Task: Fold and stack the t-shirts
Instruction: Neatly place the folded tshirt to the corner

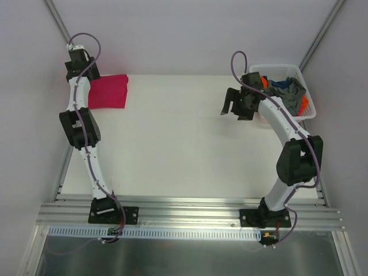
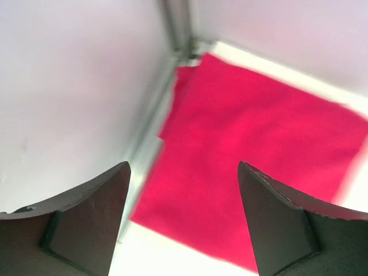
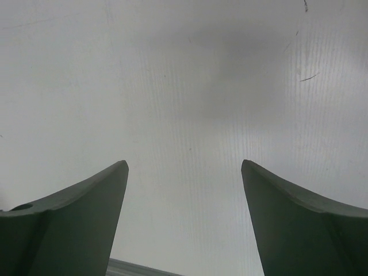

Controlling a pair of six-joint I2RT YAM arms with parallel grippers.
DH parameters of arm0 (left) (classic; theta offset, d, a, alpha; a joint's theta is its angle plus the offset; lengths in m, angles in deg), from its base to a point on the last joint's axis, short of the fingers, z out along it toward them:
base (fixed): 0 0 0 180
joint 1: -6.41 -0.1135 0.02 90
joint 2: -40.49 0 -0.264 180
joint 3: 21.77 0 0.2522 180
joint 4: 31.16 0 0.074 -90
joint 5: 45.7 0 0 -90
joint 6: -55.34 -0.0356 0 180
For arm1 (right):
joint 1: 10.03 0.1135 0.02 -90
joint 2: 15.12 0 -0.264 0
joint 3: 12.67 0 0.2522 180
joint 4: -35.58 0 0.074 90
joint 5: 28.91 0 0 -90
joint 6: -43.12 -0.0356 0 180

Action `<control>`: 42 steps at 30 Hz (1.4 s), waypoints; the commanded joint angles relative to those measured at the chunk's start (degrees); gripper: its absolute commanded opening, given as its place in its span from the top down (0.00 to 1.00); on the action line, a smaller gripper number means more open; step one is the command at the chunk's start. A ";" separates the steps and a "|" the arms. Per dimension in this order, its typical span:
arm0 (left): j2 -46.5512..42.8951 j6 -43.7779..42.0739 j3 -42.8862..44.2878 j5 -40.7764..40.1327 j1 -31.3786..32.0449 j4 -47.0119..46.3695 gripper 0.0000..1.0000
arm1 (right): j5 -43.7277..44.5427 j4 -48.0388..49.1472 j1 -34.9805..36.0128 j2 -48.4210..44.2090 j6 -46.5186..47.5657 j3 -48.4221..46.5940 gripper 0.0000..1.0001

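The pink t-shirt (image 2: 253, 167) lies folded on the counter (image 1: 184, 149) just beneath my left hand (image 2: 183, 167), whose fingers stand wide with nothing between them. That fold looks finished. My right hand (image 3: 184, 167), also wide and empty, hangs beside the basket (image 1: 284, 68). Next I'd reach in for one of the other t-shirts (image 1: 287, 89).

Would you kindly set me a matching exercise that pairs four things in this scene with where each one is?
Things: 1 pink t-shirt; 2 white basket; 3 left gripper; 4 right gripper.
Places: A far right corner; B over bare table; C above the pink t-shirt; D folded, far left corner.
Pairs: 1-D, 2-A, 3-C, 4-B.
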 commanded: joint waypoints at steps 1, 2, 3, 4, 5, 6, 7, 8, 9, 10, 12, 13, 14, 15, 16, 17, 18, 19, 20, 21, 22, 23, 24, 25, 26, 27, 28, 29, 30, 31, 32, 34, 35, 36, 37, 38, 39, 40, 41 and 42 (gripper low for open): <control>-11.49 9.70 -9.99 10.04 2.98 -4.59 0.24 | -1.80 1.57 -0.04 -7.05 2.57 0.33 0.15; -11.85 11.45 -12.37 11.01 4.64 -8.09 0.23 | -1.71 1.12 -0.13 -7.58 2.75 0.24 0.14; -11.60 12.34 -14.40 11.28 5.18 -8.73 0.23 | -2.23 0.77 -0.57 -8.11 2.84 0.24 0.14; -9.51 13.13 -13.81 10.94 5.79 -8.83 0.23 | -2.41 0.77 -0.83 -9.25 2.49 0.42 0.14; -8.44 15.49 -13.37 10.50 6.49 -8.65 0.23 | -2.15 0.68 -0.83 -9.69 2.05 0.51 0.14; -7.30 17.34 -13.10 10.23 6.50 -8.74 0.23 | -2.15 0.42 -1.27 -10.39 1.70 0.25 0.14; -6.33 19.36 -13.01 10.06 6.41 -8.65 0.22 | -2.15 0.42 -1.36 -10.66 1.96 0.24 0.14; -4.49 22.60 -13.10 10.05 6.24 -8.74 0.22 | -1.54 0.33 -1.45 -11.10 2.13 0.33 0.14; -3.69 24.11 -13.01 10.14 5.80 -8.74 0.22 | -0.92 0.24 -1.45 -11.54 2.31 0.24 0.14; -2.99 25.43 -13.01 10.23 5.62 -8.74 0.21 | -0.48 0.07 -1.45 -11.89 2.49 0.33 0.14; -1.67 27.55 -12.57 10.41 5.01 -8.83 0.19 | 0.14 0.33 -1.62 -13.21 3.19 0.33 0.13; -1.58 27.90 -12.31 10.67 4.74 -9.00 0.18 | 0.22 0.42 -1.54 -13.56 3.63 -0.10 0.13; -1.31 27.99 -11.44 11.02 4.57 -9.09 0.18 | 0.40 0.42 -1.62 -14.00 4.07 -0.46 0.13; -1.31 27.99 -10.91 11.54 4.30 -9.09 0.17 | 0.49 0.42 -1.89 -14.27 4.16 -0.98 0.12; -1.49 27.91 -10.64 13.64 4.30 -9.09 0.16 | 0.31 0.50 -1.98 -14.44 4.33 -2.03 0.12; -2.79 27.30 -10.55 15.05 4.39 -9.09 0.14 | 0.14 0.59 -2.15 -14.53 4.33 -3.00 0.11; -3.94 27.12 -11.68 16.37 4.48 -9.09 0.13 | 0.40 -0.02 -2.33 -14.53 4.51 -3.97 0.10; -7.60 27.11 -13.00 18.99 5.00 -9.09 0.10 | 0.49 -0.02 -2.42 -14.53 4.60 -4.76 0.08; -9.81 26.16 -14.84 19.63 5.27 -9.09 0.07 | 0.92 0.06 -2.59 -14.53 4.86 -6.25 0.01; -12.19 25.28 -18.77 20.24 5.97 -9.09 0.01 | 1.80 0.15 -2.77 -14.62 5.21 -6.87 0.03; -17.87 24.22 -21.42 21.38 7.02 -9.00 0.01 | 2.33 0.07 -2.94 -14.45 5.39 -7.66 0.03; -21.05 23.95 -27.28 22.96 7.72 -9.09 0.01 | 2.68 -0.20 -3.55 -14.18 5.65 -9.15 0.03; -24.22 23.78 -30.47 23.41 8.51 -9.09 0.01 | 2.69 -0.63 -3.82 -13.92 6.52 -9.94 0.03; -30.86 23.16 -33.72 23.85 9.13 -9.09 0.01 | 2.86 -0.46 -4.17 -13.83 7.31 -10.39 0.03; -34.15 22.90 -40.28 24.29 10.96 -9.00 0.01 | 3.99 -0.03 -4.26 -14.00 8.37 -10.57 0.03; -37.58 22.63 -43.56 24.47 11.94 -9.09 0.01 | 4.96 1.54 -4.26 -14.44 8.99 -9.96 0.03; -44.31 22.11 -46.73 24.55 12.99 -9.09 0.01 | 7.41 2.69 -4.35 -15.66 10.99 -9.26 0.03; -47.68 21.93 -52.76 24.90 14.66 -9.09 0.01 | 7.87 3.75 -4.44 -16.46 12.06 -8.20 0.03; -54.50 22.02 -55.70 25.17 15.20 -9.00 0.01 | 8.31 5.67 -4.35 -18.21 13.89 -5.84 0.03; -58.05 22.97 -58.60 25.43 15.20 -9.00 0.01 | 9.18 6.56 -4.35 -19.18 14.61 -4.26 0.03; -61.39 23.77 -63.93 25.70 17.03 -8.92 0.01 | 9.36 7.26 -4.35 -20.06 15.14 -2.67 0.03; -71.64 26.05 -69.15 26.66 17.13 -8.91 0.01 | 9.80 8.50 -4.26 -21.90 15.58 2.07 0.03; -74.93 26.23 -74.31 26.58 17.22 -8.74 0.01 | 9.20 8.41 -4.35 -23.74 14.97 3.57 0.03; -78.44 26.32 -76.71 26.32 17.22 -8.65 0.01 | 8.75 8.59 -4.26 -25.15 14.36 5.32 0.03; -85.18 26.67 -79.17 25.18 17.22 -8.22 0.01 | 8.14 8.94 -4.26 -26.82 13.66 9.08 0.03; -88.38 26.94 -83.89 24.39 17.14 -8.04 0.01 | 7.26 9.55 -4.26 -30.93 12.00 11.82 0.03; -91.54 27.37 -86.11 23.68 17.13 -7.86 0.01 | 6.91 11.99 -4.26 -33.23 11.37 14.37 0.03; -96.88 28.51 -88.14 22.11 17.13 -7.25 0.01 | 6.56 13.32 -4.26 -35.51 10.67 20.05 0.03; -99.11 29.22 -91.46 21.14 17.13 -6.72 0.01 | 6.47 14.47 -4.35 -39.89 9.88 22.54 0.03; -101.05 29.75 -92.98 20.34 17.13 -6.28 0.01 | 6.55 15.78 -4.26 -41.50 9.61 24.66 0.03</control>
